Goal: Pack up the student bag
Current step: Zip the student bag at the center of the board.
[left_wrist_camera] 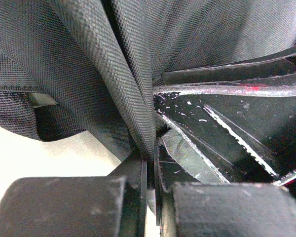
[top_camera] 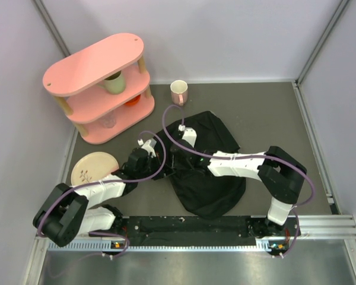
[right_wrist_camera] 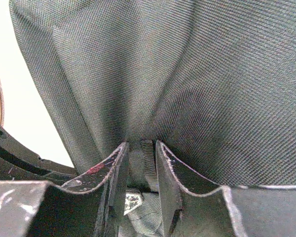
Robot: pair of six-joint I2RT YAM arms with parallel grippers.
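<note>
Floppy black woven backpack (top_camera: 210, 184) lay slumped on the grey table (top_camera: 273, 119) between the arms, left gripper (left_wrist_camera: 150, 170) pinched shut on a fold of it, right gripper (right_wrist_camera: 140, 148) slightly open at the fabric, green mug (top_camera: 114, 83) sat inside rounded pink shelf (top_camera: 95, 62).

Soft, even light; wrist views blown white beside the student bag (left_wrist_camera: 89, 59), foreground blurred.

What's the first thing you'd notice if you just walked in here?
A big floppy black backpack lies mid-table, and the left gripper pinches a fold of its fabric while the right gripper is slightly open at the fabric. A pink shelf stands at the back left corner, a mug to its right.
</note>
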